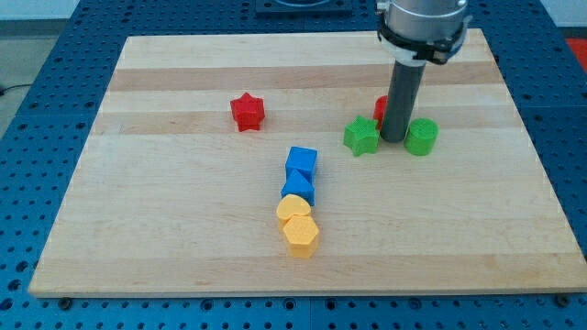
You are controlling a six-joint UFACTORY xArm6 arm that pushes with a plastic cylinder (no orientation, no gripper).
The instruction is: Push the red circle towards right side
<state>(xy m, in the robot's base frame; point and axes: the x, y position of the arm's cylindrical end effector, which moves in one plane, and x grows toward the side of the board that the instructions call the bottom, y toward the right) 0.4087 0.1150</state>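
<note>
The red circle (pixel 380 108) is mostly hidden behind my dark rod; only a red sliver shows at the rod's left edge. My tip (pixel 393 138) rests on the board just below and right of that sliver, between a green star (pixel 361 137) on its left and a green cylinder (pixel 422 137) on its right.
A red star (pixel 247 112) lies at the upper left of centre. Two blue blocks (pixel 300 173) and two yellow blocks (pixel 298 225) form a column at the middle bottom. The wooden board (pixel 165 211) sits on a blue perforated table.
</note>
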